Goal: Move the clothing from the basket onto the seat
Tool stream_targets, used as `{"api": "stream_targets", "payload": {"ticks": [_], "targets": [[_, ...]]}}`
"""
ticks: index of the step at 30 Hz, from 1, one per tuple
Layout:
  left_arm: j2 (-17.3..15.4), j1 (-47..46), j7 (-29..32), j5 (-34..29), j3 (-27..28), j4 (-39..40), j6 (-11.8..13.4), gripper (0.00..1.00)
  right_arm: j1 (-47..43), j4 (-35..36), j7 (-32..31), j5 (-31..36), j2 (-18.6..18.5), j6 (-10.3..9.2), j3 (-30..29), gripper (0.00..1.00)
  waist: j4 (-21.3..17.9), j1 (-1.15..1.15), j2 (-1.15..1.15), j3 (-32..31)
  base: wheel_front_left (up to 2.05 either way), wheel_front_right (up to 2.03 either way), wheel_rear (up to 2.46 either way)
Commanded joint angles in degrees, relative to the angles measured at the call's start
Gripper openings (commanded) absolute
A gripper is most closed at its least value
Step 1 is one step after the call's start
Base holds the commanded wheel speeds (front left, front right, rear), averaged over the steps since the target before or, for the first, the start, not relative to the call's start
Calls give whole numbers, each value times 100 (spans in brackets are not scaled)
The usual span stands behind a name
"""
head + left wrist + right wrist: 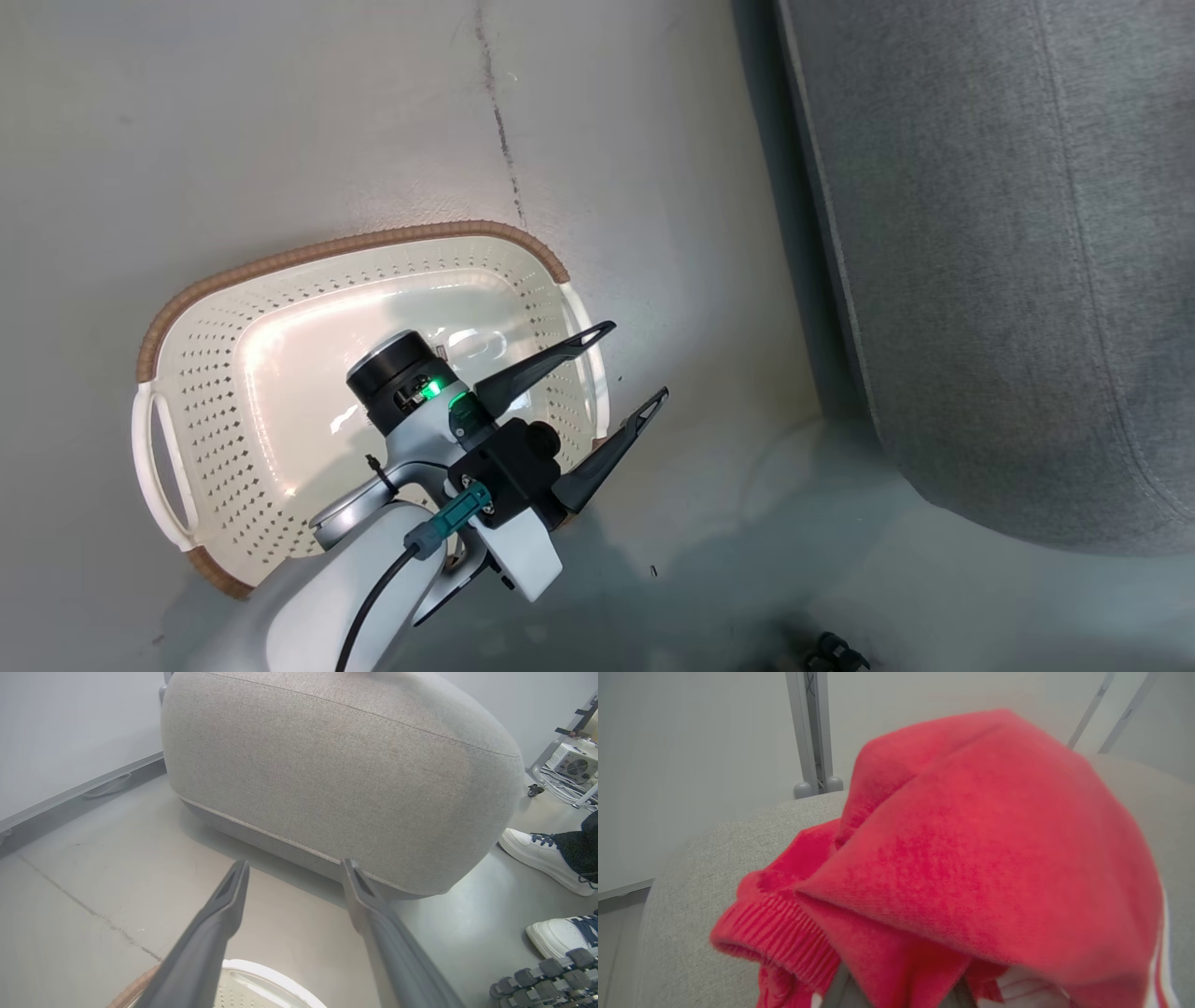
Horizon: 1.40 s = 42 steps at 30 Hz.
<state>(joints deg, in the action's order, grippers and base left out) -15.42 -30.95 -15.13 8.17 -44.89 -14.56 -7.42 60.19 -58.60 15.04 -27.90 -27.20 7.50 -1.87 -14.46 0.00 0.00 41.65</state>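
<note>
The red clothing (971,849) drapes right over the right claw (900,997), which is clamped on it, just above the grey seat (691,868). The left claw (635,360) hangs, fingers apart, over the basket (215,373) rim.

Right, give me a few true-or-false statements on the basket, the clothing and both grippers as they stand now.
1. The basket has nothing lying in it. True.
2. The left gripper is shut on a garment. False: it is open and empty, above the basket.
3. The right gripper holds red clothing over the seat. True.
4. The basket stands on the seat. False: it stands on the floor beside the seat.
5. A person's white shoes are near the seat. True.
</note>
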Motion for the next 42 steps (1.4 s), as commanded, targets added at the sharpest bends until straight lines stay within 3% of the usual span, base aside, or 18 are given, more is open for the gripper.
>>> {"api": "stream_targets", "payload": {"ticks": [1,5,7,17,29,34,42], "targets": [[-28,-110,-2,-68,37,16,-8,100,87,-92,17,-53,-6,-1,35,0,51,0,0,56,0,0,0],[18,-120,-2,-57,58,9,-8,100,146,-335,12,-148,-98,-1,70,0,106,0,0,67,0,0,0],[57,-122,-2,-46,64,-4,-8,100,178,-369,12,-112,-179,-1,-44,100,122,0,0,39,0,0,0],[275,10,-2,-4,59,-111,-8,100,-170,-364,12,257,-169,-1,10,100,129,0,0,-478,0,0,0],[681,524,-2,149,214,-216,-8,100,-928,-222,11,828,-85,-1,532,100,-14,0,0,-1887,0,0,0],[833,751,-1,220,369,-197,-8,100,-1332,404,12,629,-205,-1,777,100,-32,0,0,-2321,0,0,0],[1024,1125,-1,272,677,-117,-7,100,-2328,2330,11,435,-426,0,674,100,102,0,0,-2981,0,0,0]]}}
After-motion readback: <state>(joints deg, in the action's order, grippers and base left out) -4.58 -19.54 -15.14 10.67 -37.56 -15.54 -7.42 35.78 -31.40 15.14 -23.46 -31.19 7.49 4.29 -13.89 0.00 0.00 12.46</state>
